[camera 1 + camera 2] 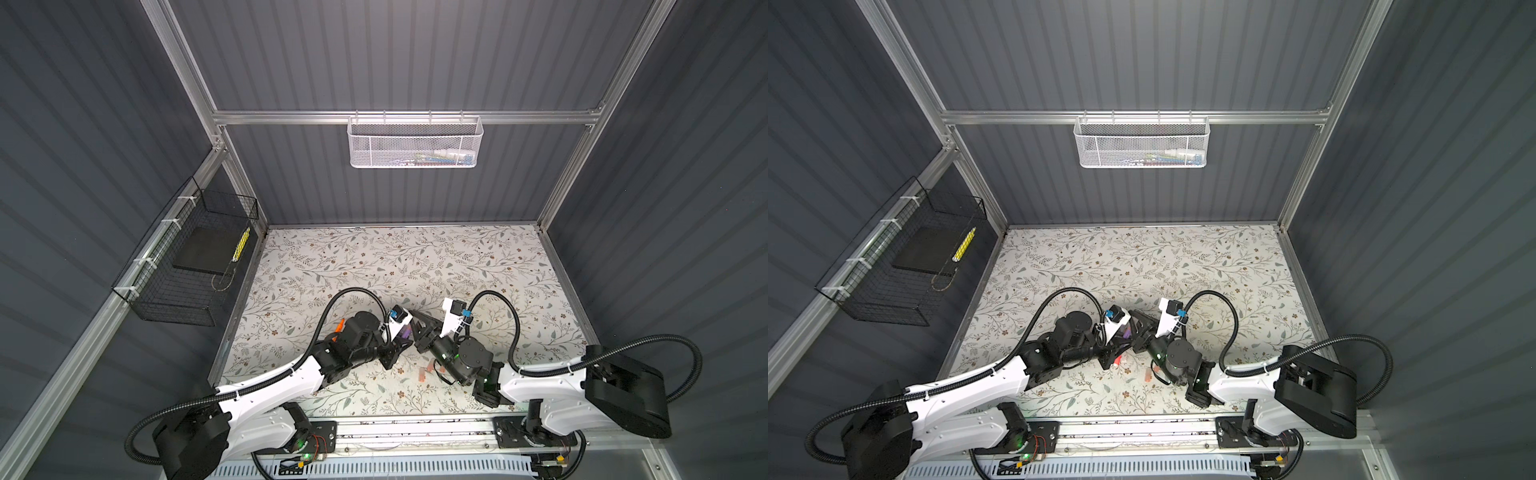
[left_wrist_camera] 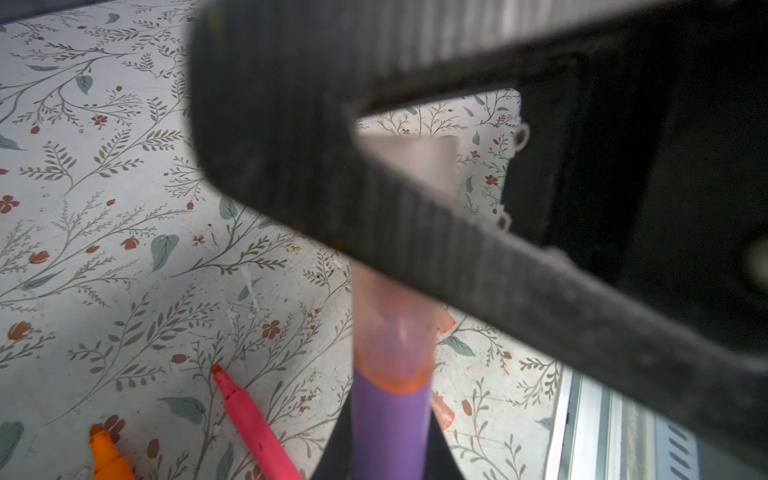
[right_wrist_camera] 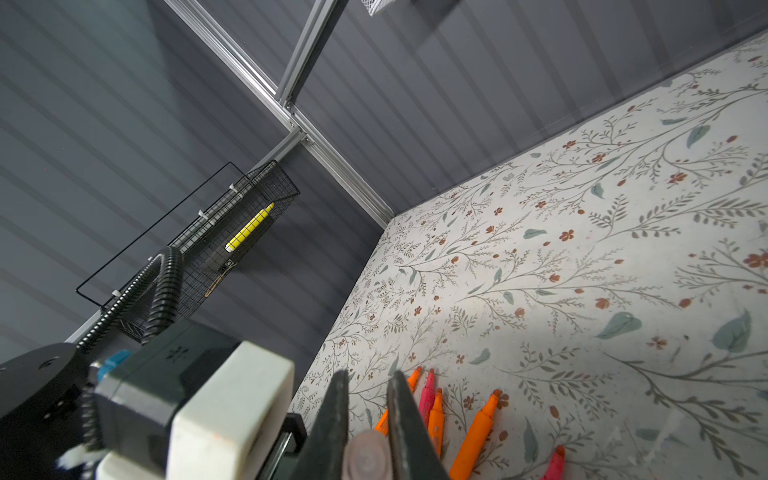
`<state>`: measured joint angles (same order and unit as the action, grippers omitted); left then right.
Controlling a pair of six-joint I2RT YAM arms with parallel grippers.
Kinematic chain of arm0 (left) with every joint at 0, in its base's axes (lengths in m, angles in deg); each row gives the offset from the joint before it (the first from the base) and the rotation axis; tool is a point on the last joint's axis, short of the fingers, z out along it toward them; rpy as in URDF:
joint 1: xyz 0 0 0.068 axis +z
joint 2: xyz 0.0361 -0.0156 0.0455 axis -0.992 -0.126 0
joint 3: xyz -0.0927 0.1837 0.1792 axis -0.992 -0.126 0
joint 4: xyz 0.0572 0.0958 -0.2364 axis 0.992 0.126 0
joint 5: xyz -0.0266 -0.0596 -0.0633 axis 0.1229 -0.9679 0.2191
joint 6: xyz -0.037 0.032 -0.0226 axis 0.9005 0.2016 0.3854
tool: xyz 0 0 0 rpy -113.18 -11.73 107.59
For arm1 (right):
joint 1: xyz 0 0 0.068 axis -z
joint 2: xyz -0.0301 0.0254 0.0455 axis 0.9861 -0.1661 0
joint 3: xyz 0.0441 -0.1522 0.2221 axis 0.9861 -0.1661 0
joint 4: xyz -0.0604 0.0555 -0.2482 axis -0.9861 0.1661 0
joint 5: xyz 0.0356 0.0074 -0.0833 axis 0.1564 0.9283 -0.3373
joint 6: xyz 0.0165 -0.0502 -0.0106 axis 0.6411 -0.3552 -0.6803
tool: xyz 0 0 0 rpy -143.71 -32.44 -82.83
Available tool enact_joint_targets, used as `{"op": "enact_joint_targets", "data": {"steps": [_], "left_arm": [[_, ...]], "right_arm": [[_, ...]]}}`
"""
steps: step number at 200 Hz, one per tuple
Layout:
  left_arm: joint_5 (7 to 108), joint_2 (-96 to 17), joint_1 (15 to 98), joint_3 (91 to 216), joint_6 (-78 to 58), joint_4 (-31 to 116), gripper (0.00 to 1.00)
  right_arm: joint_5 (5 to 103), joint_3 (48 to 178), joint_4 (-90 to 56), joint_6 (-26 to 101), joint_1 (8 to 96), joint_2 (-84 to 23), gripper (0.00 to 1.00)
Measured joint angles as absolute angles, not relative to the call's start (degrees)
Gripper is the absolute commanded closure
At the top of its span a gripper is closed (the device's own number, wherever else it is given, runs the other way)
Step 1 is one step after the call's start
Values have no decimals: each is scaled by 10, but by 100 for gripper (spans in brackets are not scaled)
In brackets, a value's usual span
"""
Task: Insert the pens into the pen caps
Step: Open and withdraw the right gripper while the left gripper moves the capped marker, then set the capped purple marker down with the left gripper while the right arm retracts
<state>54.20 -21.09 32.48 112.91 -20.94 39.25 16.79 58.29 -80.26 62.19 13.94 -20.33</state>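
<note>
**Cap seated on the purple pen, one gripper on each**

The left wrist camera gives me the clearest look. The left gripper [image 2: 390,461] is clamped on the smooth matte barrel of the purple pen [image 2: 388,424]. A translucent, orange-tinted pen cap [image 2: 390,340] sits over the pen's tip, its flared rim overlapping the barrel. Ribbed black fingers [image 2: 478,266] of the right gripper [image 3: 370,386] cross that view, blurred, across the cap.

The right wrist camera shows me only the cap's round closed end [image 3: 365,459], wedged between two dark tapering fingers closed tight onto it. The pen itself is hidden there.

In both top views the grippers meet over the floral-print worktop [image 1: 415,257], toward its front edge. Just a sliver of purple shows [image 1: 404,331] [image 1: 1124,332], and I cannot make out the held cap.

On the worktop, the left wrist view shows a pink pen [image 2: 253,424], an orange pen [image 2: 109,455] and loose caps [image 2: 444,409] just beside the held pen. The right wrist view shows a cluster of orange and pink pens [image 3: 476,436] with tapered tips. It also catches a yellow stick [image 3: 249,226] in the black wire basket [image 3: 195,266] on the side wall.
</note>
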Motion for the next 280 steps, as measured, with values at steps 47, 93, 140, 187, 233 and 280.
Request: {"op": "enact_joint_targets", "data": {"steps": [47, 93, 140, 187, 233, 280], "left_arm": [[542, -200, 357, 1144, -191, 340, 100], [618, -232, 360, 1155, -155, 281, 100], [673, -338, 360, 1250, -91, 335, 100], [704, -421, 360, 1329, -40, 398, 100], [704, -515, 358, 1385, -15, 451, 100], [714, -579, 329, 1432, 0, 497, 100]], "right_arm": [[210, 590, -642, 653, 133, -120, 18], [184, 653, -351, 708, 156, -28, 1], [124, 723, -167, 758, 167, 80, 1], [136, 742, -141, 757, 167, 138, 1], [143, 744, -143, 740, 167, 156, 1], [144, 734, -142, 711, 167, 184, 1]]}}
